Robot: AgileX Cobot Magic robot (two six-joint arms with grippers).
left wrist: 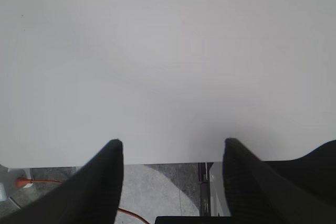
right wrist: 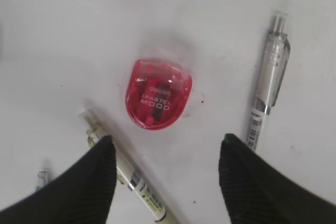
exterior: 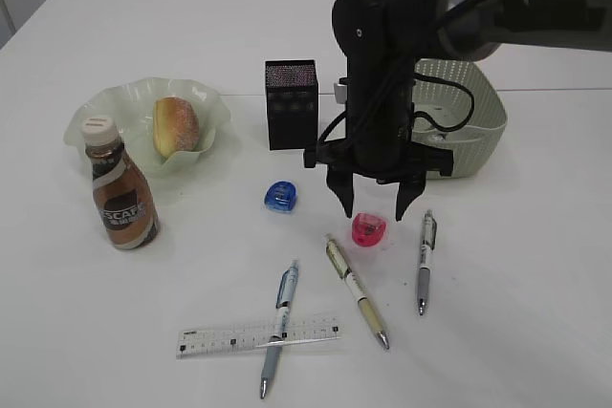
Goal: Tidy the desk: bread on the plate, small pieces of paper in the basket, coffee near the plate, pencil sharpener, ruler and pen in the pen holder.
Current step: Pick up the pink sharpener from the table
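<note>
My right gripper [exterior: 375,209] [right wrist: 167,140] hangs open just above the table, nothing between its fingers. The red pencil sharpener [exterior: 368,228] [right wrist: 157,94] lies just beyond its fingertips. A blue pencil sharpener [exterior: 281,197] lies to the left. Three pens lie on the table: a blue one [exterior: 279,327] across the clear ruler [exterior: 258,336], a yellowish one [exterior: 357,291] [right wrist: 126,177] and a grey one [exterior: 425,260] [right wrist: 270,82]. The black pen holder [exterior: 291,102] stands behind. Bread [exterior: 175,126] lies on the green plate [exterior: 96,117], with the coffee bottle [exterior: 122,200] in front of it. My left gripper [left wrist: 173,142] is open and empty. Small pieces of paper are out of view.
The pale green basket [exterior: 473,117] stands at the back right, partly hidden by my right arm. In the left wrist view the table's edge [left wrist: 168,162] runs just under the fingertips, with floor and an orange cable [left wrist: 37,182] below.
</note>
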